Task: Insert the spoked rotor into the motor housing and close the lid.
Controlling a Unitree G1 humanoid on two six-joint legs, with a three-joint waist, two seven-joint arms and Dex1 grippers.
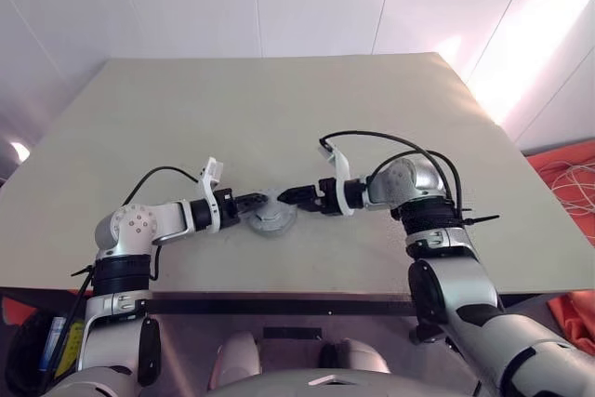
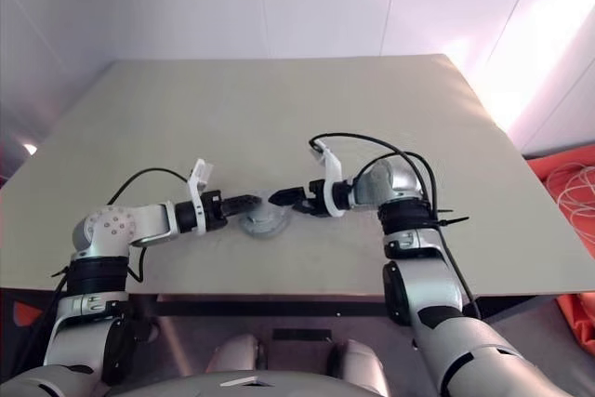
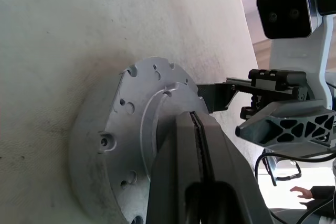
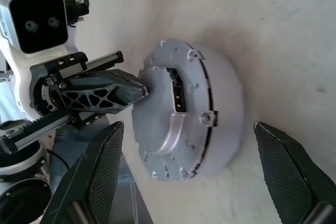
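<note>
The grey motor housing (image 1: 272,221) lies on the table between my two grippers, with the lid (image 3: 131,124) down flat on top of it. My left gripper (image 1: 261,200) is shut, and its tips rest against the lid's face (image 4: 157,98). My right gripper (image 1: 284,195) is open and comes in from the other side. In the right wrist view its fingers (image 4: 105,166) stand on either side of the housing (image 4: 210,114), apart from it. The spoked rotor is hidden.
The beige table (image 1: 279,109) stretches wide behind and beside the housing, and its front edge (image 1: 307,293) is near me. Orange material (image 1: 572,174) lies on the floor at the right. A person's hand (image 3: 302,191) is far off in the left wrist view.
</note>
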